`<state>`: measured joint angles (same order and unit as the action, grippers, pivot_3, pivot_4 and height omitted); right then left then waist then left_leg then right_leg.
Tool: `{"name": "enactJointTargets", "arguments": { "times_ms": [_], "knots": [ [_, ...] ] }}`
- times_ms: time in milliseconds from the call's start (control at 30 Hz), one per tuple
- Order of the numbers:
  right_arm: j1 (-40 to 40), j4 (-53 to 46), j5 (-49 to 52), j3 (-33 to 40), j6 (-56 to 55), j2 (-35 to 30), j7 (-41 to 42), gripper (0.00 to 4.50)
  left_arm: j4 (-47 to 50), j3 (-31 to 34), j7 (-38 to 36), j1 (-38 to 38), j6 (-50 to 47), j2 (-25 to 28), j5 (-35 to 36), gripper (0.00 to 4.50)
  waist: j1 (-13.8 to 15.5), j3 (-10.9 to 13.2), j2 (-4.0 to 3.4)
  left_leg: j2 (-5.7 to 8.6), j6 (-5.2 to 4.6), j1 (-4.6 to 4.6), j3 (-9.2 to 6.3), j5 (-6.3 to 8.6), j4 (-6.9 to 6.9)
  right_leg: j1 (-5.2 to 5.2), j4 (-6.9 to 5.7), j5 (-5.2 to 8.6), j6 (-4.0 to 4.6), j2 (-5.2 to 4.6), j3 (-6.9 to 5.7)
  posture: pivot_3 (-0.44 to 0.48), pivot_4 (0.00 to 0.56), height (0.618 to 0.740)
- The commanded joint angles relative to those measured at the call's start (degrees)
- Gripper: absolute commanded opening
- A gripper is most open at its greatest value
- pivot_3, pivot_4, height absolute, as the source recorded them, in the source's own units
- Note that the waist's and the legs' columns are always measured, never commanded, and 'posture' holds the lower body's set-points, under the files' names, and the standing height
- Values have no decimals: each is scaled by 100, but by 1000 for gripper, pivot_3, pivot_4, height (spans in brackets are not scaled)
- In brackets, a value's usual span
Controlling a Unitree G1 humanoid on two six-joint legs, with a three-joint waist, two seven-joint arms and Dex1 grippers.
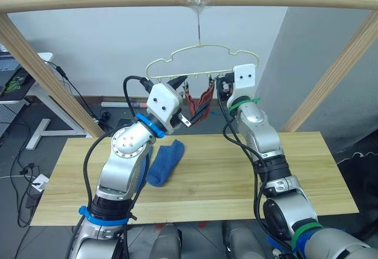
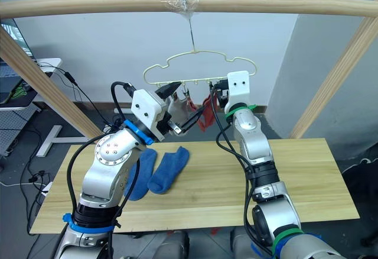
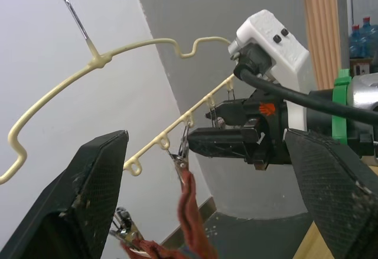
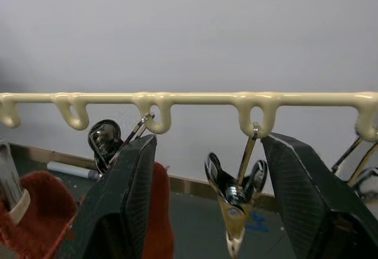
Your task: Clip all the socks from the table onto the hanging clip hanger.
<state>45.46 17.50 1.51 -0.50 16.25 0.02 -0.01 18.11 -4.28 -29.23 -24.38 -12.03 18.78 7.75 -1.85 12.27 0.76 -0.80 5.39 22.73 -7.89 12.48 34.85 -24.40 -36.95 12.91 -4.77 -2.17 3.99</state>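
The clip hanger (image 1: 201,64) hangs from the wooden pole (image 1: 88,0), above the desk (image 1: 224,176). A rust-red sock (image 1: 201,100) dangles from its clips, partly hidden by both hands. The left hand (image 3: 207,170) is spread beside that sock. The right hand (image 4: 207,176) is spread around a bare clip (image 4: 233,194). Blue socks (image 2: 168,167) lie on the desk under the hanger, one half hidden by the left arm.

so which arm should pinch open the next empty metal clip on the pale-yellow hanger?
Right. The right gripper is open with a free metal clip between its fingers; the left gripper is beside the rust-red sock.
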Motion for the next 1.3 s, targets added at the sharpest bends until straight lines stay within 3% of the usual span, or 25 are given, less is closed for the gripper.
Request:
{"name": "enactJointTargets", "arguments": {
  "times_ms": [33,167,267,400,767,833,1033,1300],
  "knots": [
    [193,-54,55,87,-204,9,28,2916,302,61,73,-57,58,6,23,4382,0,0,0,0,0,0,0,0,0,0,-1,0,0,0,0,116,190,740],
    [242,55,55,124,-291,-15,45,1993,313,41,83,-52,51,-1,14,4382,0,0,0,0,0,0,0,0,0,0,-1,0,0,0,0,116,190,740],
    [256,86,53,137,-328,-21,51,851,315,37,87,-49,47,5,21,4382,0,0,0,0,0,0,0,0,0,0,0,0,1,0,0,116,190,740],
    [234,72,40,146,-340,-30,67,15,326,14,88,-34,41,-4,26,4382,0,0,0,0,0,0,0,0,0,0,0,0,1,0,0,116,190,740],
    [78,-203,22,147,-43,-247,254,3,350,-45,43,154,-4,-13,62,4382,0,1,-1,0,0,0,0,0,0,0,0,1,-1,0,0,111,205,740],
    [53,-335,157,214,167,-297,385,3,199,-59,62,520,-377,-32,150,4382,-4,2,-1,0,0,0,0,0,0,0,0,2,-2,0,0,111,205,740],
    [-6,-861,507,298,993,-704,924,3,-724,117,481,1281,-1285,-299,216,4382,-3,7,-2,0,-1,-2,-2,0,1,1,-2,7,-8,0,-1,88,213,740],
    [14,-1352,777,337,1757,-1088,1264,3,-2132,-167,610,1120,-1181,-316,-192,4382,-2,9,-3,0,-1,-1,-2,0,1,1,-1,15,-21,0,-1,42,215,740]
  ]
}}
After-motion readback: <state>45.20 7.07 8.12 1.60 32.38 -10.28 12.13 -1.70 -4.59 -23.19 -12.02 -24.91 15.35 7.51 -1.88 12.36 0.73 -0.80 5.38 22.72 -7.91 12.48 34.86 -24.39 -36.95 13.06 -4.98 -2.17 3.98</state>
